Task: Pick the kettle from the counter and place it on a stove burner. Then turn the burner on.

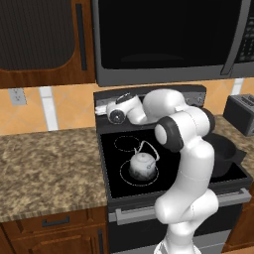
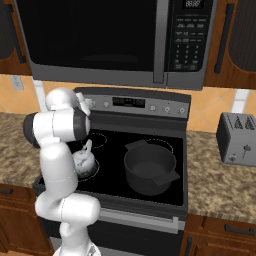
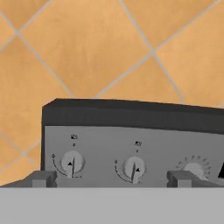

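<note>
Claw [image 3: 111,178] first: mine hangs open and grasping nothing, its two tips spread wide, facing the stove's back control panel [image 3: 131,153]. Between the tips sit two round knobs, the left knob [image 3: 71,163] and the second knob [image 3: 133,169], with a third dial [image 3: 192,168] off to the right. From the base, my hand [image 1: 119,110] is at the far left end of that panel, above the cooktop.

Nearer me, the kettle [image 1: 143,164] stands upright inside the large ringed stove burner [image 1: 125,176] at the near left of the black glass, off the bench [image 1: 47,166]. A smaller ring [image 1: 126,143] lies beyond it, and a big black pot [image 2: 150,168] sits on the right side.

So I judge that placing is done and the knob is what's left. The risk is choosing wrong: two knobs lie within my spread, and their tiny labels are too small for me to read, so I could light another burner. Closing off-centre could also let my tips slip off the knob without turning it.
</note>
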Tool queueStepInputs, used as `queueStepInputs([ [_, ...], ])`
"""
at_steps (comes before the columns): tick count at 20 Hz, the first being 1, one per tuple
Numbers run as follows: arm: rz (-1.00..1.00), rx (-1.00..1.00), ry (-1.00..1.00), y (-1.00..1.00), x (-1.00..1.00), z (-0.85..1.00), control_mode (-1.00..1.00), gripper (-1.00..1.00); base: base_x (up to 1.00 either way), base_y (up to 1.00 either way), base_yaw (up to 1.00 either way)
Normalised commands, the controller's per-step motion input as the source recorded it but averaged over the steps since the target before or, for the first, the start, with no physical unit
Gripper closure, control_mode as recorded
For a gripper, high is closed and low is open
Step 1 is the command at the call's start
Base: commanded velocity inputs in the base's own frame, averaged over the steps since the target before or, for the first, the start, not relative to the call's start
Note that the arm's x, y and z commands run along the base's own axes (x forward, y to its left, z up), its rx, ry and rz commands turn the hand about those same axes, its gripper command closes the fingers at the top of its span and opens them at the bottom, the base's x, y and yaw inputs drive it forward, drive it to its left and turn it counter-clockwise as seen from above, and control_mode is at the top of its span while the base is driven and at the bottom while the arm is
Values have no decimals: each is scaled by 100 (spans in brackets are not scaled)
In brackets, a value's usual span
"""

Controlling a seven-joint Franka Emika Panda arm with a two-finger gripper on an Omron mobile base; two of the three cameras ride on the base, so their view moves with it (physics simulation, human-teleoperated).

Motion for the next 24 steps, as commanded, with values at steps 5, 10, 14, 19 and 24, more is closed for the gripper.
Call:
queueStepInputs([
  [5,0,0,3,6,0,-33,-100,-100,0,0,0],
  [10,0,2,-5,9,0,0,-100,-100,0,0,0],
  [14,-1,9,-12,0,3,0,-100,-100,0,0,0],
  [19,-2,12,-3,0,9,-8,-100,-100,0,0,0],
  [24,0,10,0,0,4,-8,-100,-100,0,0,0],
])
